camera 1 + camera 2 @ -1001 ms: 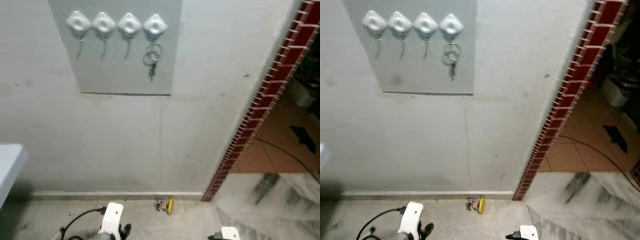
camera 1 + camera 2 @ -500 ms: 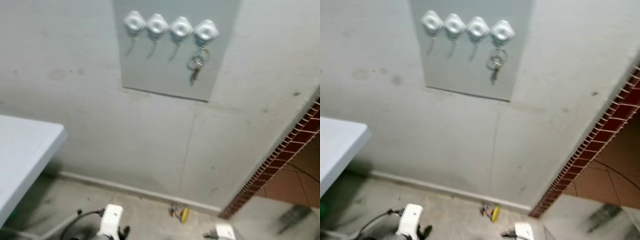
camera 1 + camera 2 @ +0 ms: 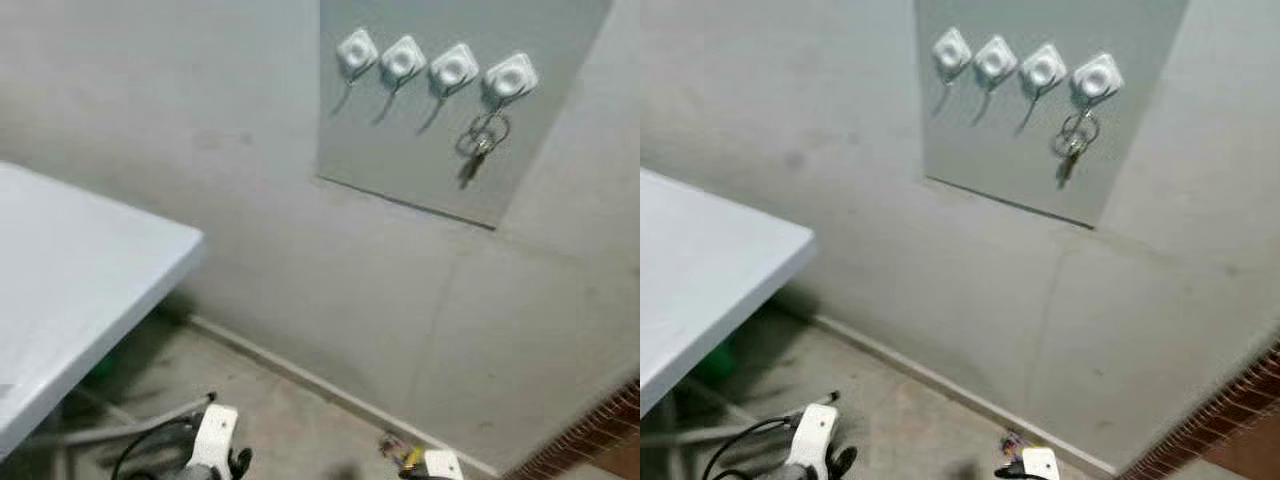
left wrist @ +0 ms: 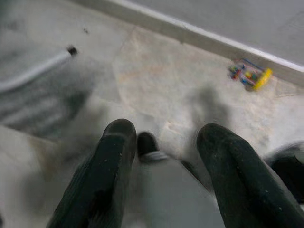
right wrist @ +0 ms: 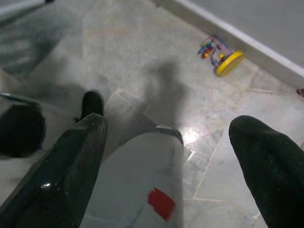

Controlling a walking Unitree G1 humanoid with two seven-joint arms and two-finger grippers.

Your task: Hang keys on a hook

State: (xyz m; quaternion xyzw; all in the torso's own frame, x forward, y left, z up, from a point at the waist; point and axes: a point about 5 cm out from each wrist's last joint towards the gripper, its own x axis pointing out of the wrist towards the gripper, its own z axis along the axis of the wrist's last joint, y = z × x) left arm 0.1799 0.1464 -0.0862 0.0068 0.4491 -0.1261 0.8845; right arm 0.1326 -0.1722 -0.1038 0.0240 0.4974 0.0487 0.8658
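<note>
Keys point(image 3: 479, 150) hang on hook point(image 3: 509, 78); both hands spread, empty

Left gripper point(image 4: 164, 161) and right gripper point(image 5: 173, 156) hang low, side by side, over stone tile floor point(image 4: 156, 80). Small yellow-based bead toy point(image 5: 219, 52) on floor ahead of right gripper, against skirting. High ahead: grey wall panel point(image 3: 420, 170) with four white hooks point(image 3: 404, 58); bunch of metal keys point(image 3: 478, 148) on rightmost. White table point(image 3: 70, 270) left of left gripper.
</note>
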